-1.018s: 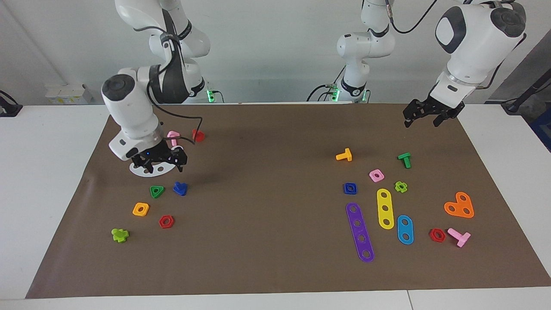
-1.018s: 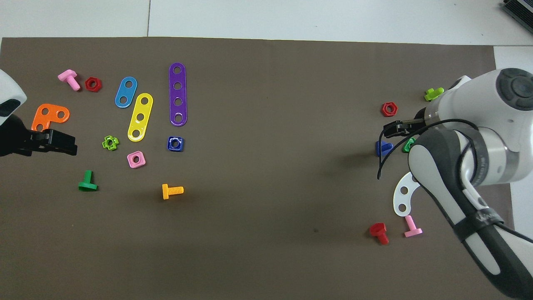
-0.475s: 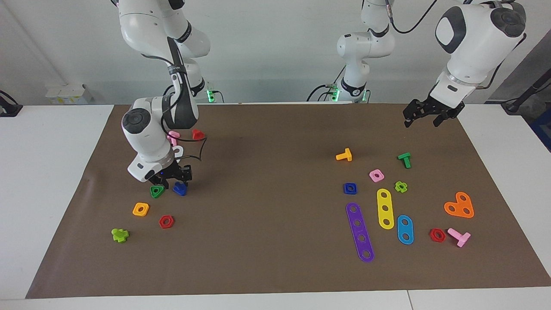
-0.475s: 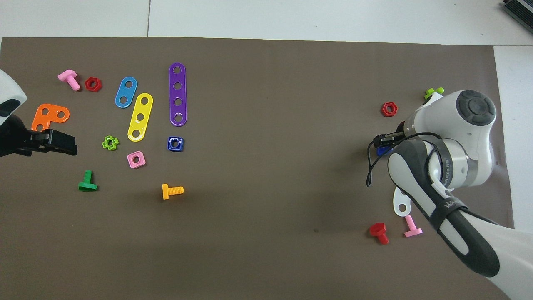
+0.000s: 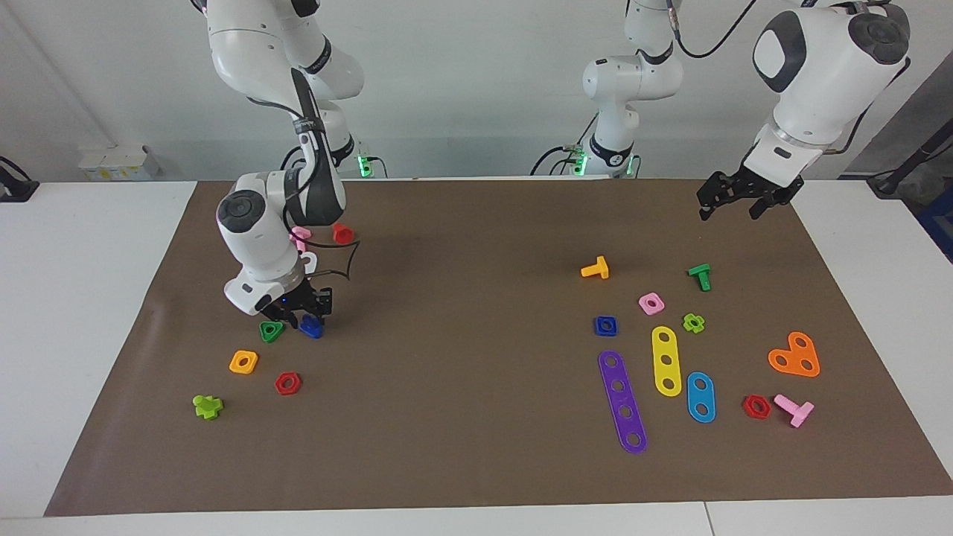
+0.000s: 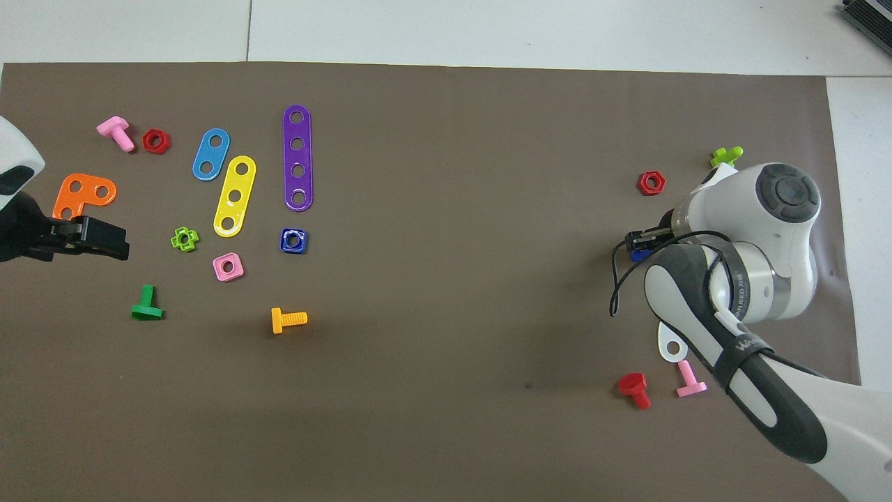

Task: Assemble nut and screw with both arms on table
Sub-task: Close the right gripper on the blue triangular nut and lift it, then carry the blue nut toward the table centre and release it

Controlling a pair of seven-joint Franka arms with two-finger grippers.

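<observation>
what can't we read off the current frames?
- Screw: whether the right end effector grips it; too small in the facing view, and overhead the arm covers all but a blue sliver.
- Green nut: hidden overhead by the right arm.
- White plate: mostly covered by that arm in both views.
- Left end effector: waits over the mat; overhead the frame edge cuts off its arm.

Both arms (image 5: 815,67) are glossy white with dark grey joint caps and black cables.
</observation>
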